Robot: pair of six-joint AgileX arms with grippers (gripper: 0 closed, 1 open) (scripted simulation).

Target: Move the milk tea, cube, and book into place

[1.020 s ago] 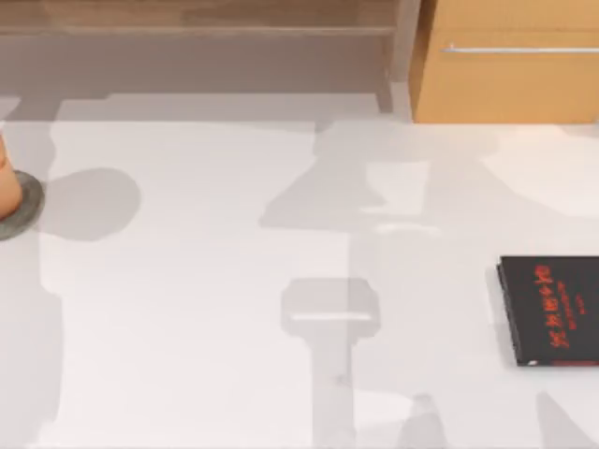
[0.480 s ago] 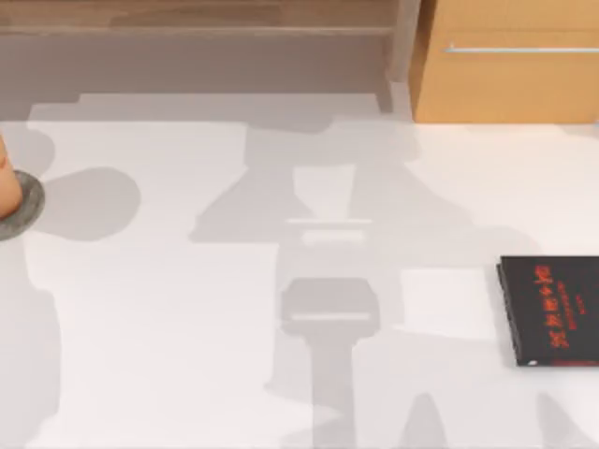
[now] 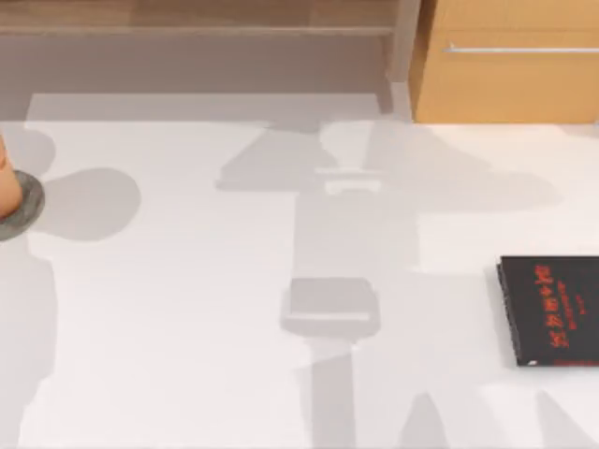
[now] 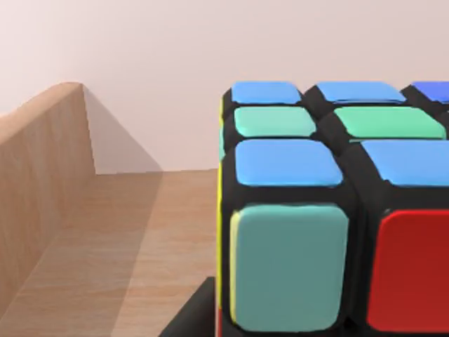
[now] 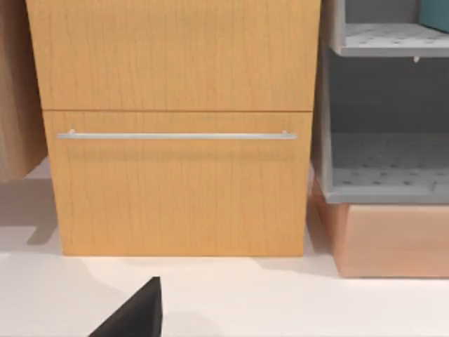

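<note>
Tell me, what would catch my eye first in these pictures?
Most likely the cube, close up in the left wrist view with blue, green, teal and red stickers, above a wooden surface. On the white table, a black book with red lettering lies at the right edge, and an orange cup on a grey disc at the left.

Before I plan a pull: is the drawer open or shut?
Shut: the drawer front sits flush under the panel above, handle across it.
</note>
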